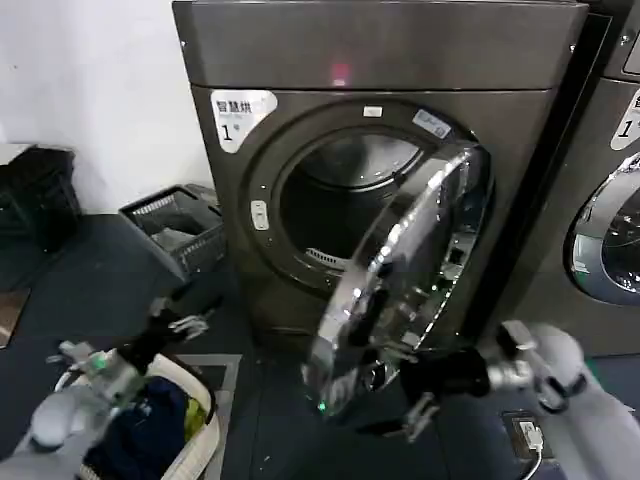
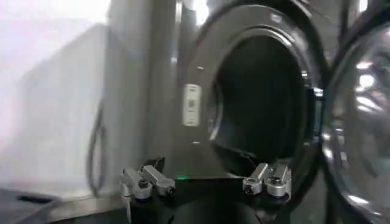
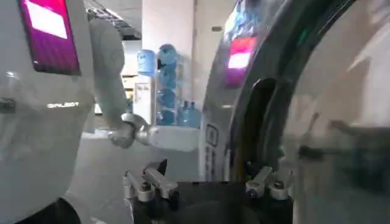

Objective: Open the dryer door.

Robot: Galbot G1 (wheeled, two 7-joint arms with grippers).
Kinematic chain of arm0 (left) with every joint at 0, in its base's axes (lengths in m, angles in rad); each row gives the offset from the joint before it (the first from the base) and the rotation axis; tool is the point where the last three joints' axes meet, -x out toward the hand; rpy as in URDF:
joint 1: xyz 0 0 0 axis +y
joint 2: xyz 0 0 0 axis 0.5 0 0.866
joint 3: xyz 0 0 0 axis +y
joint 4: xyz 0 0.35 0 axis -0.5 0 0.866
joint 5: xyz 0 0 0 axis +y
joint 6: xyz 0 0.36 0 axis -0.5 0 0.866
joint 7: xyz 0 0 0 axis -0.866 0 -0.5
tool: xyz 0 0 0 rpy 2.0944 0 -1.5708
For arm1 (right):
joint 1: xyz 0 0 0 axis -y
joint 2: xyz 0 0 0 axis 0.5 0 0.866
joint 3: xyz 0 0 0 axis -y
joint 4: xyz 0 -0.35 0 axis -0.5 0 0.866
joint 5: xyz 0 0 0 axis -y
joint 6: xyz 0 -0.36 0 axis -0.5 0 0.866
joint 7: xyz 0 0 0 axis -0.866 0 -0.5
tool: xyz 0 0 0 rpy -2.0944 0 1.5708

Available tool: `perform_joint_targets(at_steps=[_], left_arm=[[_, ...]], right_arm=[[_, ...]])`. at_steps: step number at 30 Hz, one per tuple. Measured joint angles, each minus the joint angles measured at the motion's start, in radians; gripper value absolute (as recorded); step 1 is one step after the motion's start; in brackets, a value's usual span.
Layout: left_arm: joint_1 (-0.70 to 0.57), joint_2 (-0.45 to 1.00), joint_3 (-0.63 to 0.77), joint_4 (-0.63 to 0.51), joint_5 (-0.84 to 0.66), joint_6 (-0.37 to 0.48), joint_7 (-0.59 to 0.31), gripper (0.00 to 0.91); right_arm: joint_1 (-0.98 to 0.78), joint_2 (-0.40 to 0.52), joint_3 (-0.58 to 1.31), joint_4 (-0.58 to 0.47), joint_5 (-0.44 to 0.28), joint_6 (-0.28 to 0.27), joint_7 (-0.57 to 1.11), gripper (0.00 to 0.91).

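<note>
The dryer [image 1: 380,45] is a dark grey-bronze machine with a white "1" sticker and a pink light. Its chrome-ringed dryer door [image 1: 400,270] stands swung partly out on its right-hand hinge, so the dark drum opening [image 1: 330,210] shows. My right gripper [image 1: 400,395] is open and sits low at the door's bottom edge. In the right wrist view the right gripper [image 3: 207,185] holds nothing, and the door [image 3: 341,122] rises just beside one finger. My left gripper [image 1: 178,322] is open and empty, low on the left, apart from the machine. Seen from the left wrist, this gripper [image 2: 207,182] faces the opening, with the door [image 2: 359,122] at the side.
A white laundry basket [image 1: 205,400] with dark clothes stands on the floor under my left arm. A grey crate [image 1: 175,225] sits left of the dryer, against the white wall. A neighbouring machine [image 1: 610,200] stands close on the right. A small plug block [image 1: 527,432] lies on the floor.
</note>
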Motion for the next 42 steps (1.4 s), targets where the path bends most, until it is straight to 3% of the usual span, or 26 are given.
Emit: perform_joint_targets(at_steps=[6,13,17,23,28,35,42], left_arm=[[-0.122,-0.013,0.191,0.011,-0.001,-0.005,0.046,0.907],[-0.258,-0.039,0.408,0.016,0.005,-0.023,0.086,0.907],[-0.312,-0.047,0.511,-0.004,0.002,-0.02,0.084,0.907],[-0.366,-0.044,0.644,-0.035,0.011,-0.018,0.078,0.907],[-0.399,-0.036,0.75,-0.066,0.022,-0.02,0.059,0.907],[-0.461,-0.089,0.886,-0.055,0.022,0.004,-0.026,0.907],[-0.553,-0.204,1.01,0.019,0.01,0.011,-0.1,0.907]], right_arm=[[-0.167,0.031,0.268,-0.012,-0.013,0.018,0.054,0.907],[-0.312,0.118,0.584,0.04,-0.015,0.03,0.253,0.907],[-0.374,0.167,0.752,0.095,-0.008,0.031,0.446,0.907],[-0.439,0.236,0.946,0.154,-0.056,0.004,0.754,0.907],[-0.476,0.275,1.063,0.165,-0.105,0.009,0.922,0.907],[-0.531,0.287,1.235,0.196,-0.113,-0.054,1.167,0.907],[-0.593,0.312,1.379,0.18,-0.147,-0.039,1.264,0.907]])
